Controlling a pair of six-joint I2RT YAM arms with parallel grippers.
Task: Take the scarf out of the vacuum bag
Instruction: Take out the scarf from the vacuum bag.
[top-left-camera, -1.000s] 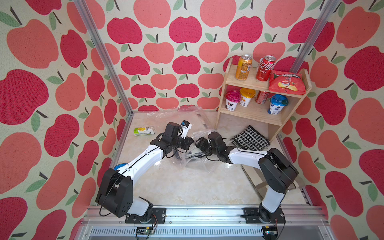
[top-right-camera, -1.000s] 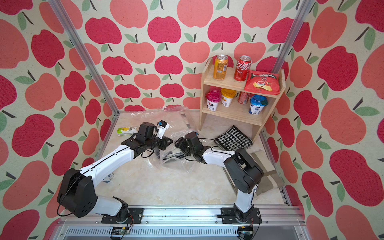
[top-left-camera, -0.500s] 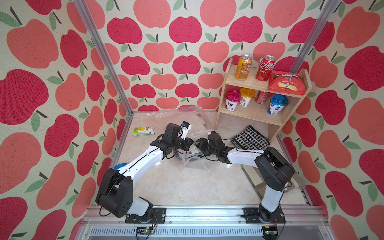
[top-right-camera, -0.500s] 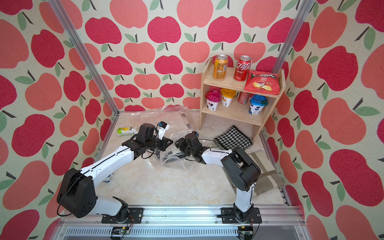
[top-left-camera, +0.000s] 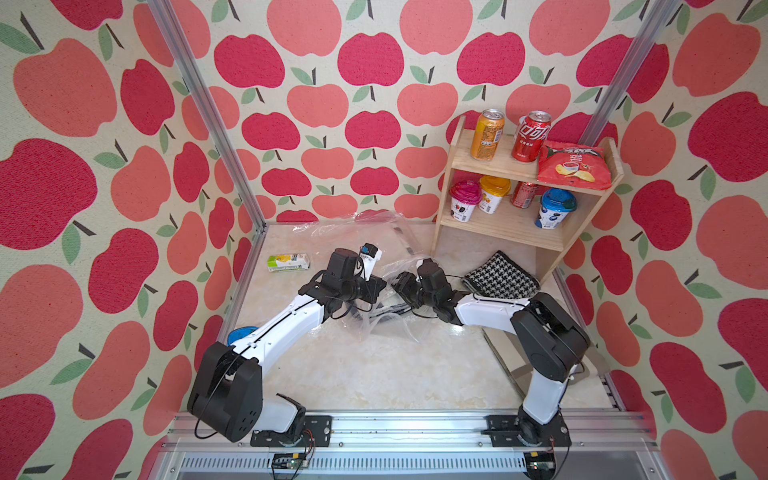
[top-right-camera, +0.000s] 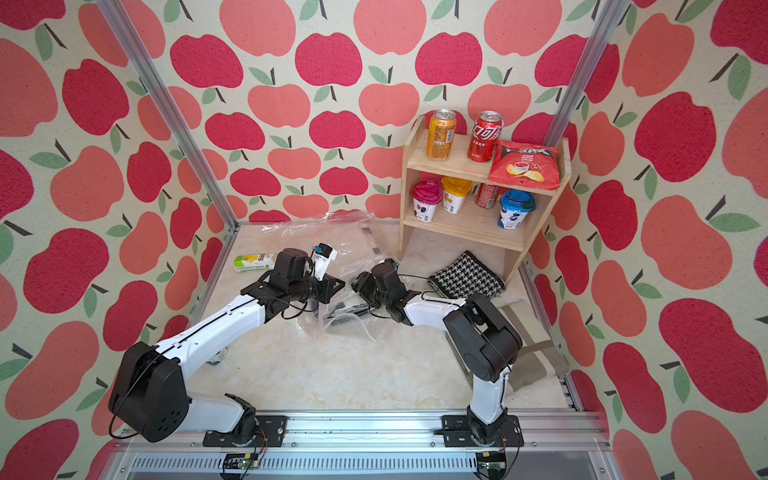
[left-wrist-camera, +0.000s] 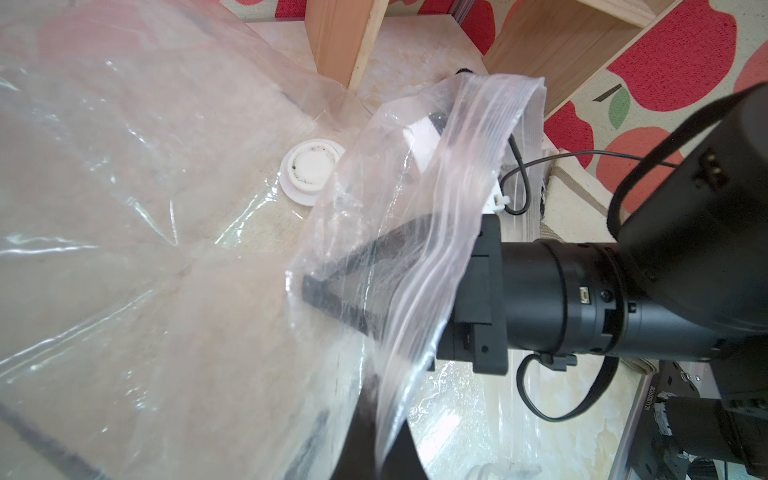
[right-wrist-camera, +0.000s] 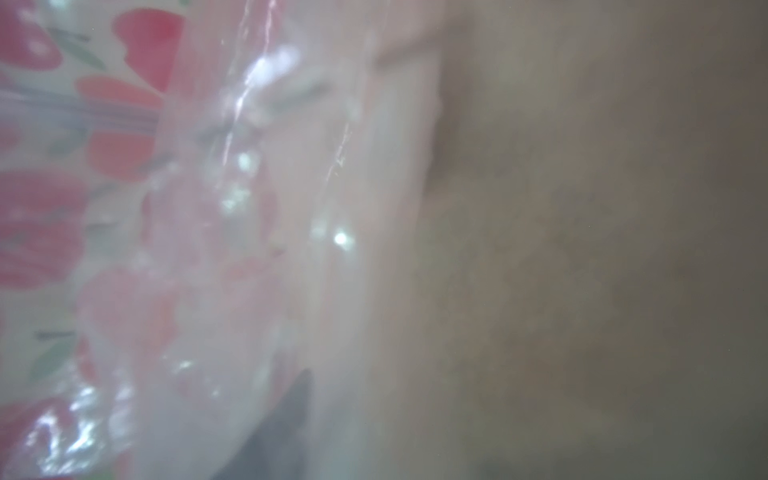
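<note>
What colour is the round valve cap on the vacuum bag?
White; the valve cap on the vacuum bag shows best in the left wrist view.

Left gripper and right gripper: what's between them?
Crinkly transparent plastic vacuum bag film; the left wrist view shows it draped over the right gripper.

Enclosure walls (top-left-camera: 374, 104) on three sides carry cream wallpaper printed with large red and coral apples and green leaves. Bare aluminium posts (top-left-camera: 209, 116) run up the rear corners. The cream marble-patterned surface (top-left-camera: 374, 374) is evenly lit, without hard shadows. A light wooden two-tier shelf unit (top-left-camera: 498, 227) stands in the rear right corner. A slotted aluminium rail (top-left-camera: 395, 424) borders the front edge.
</note>
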